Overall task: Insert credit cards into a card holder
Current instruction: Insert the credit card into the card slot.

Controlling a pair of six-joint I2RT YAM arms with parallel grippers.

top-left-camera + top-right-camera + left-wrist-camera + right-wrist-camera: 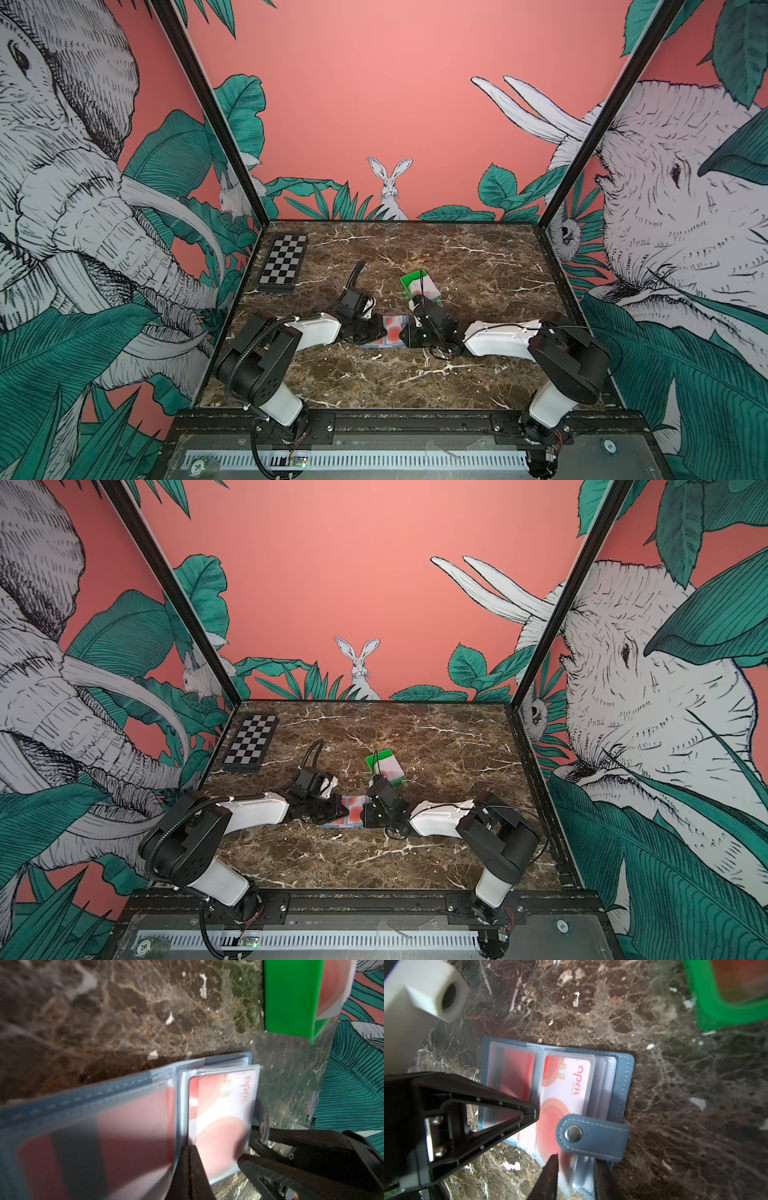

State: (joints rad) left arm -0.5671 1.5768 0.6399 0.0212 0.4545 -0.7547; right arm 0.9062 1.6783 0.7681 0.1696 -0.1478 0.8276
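The blue card holder (388, 332) (351, 812) lies open on the brown marble table (374, 382). It is in the middle, between the two arms, and both top views show it there. The left gripper (188, 1159) reaches it from the left and the right gripper (576, 1167) from the right. The left gripper is clenched. Its two fingers are pressed tight together at the edge of a clear sleeve (162, 1088), near the fold of the holder. I cannot tell if the sleeve is pinched between them. The right gripper's fingers stand a little apart, and the near end of a credit card (560, 1088) and some sleeves lie in the gap. I cannot tell if the fingers squeeze them or only sit around them. That credit card is white with red circles and a small gold chip, and its far part is under a clear sleeve. On the other page a red card (515, 1072) with a dark stripe sits inside its sleeve. The snap tab (591, 1138) is folded in over the open page and lies on top of the white card. The green tray (409, 279) stands a little farther back, near the holder but not touching it. More cards (426, 289) lie in the tray. A checkerboard (284, 262) lies well apart, by the back left corner.
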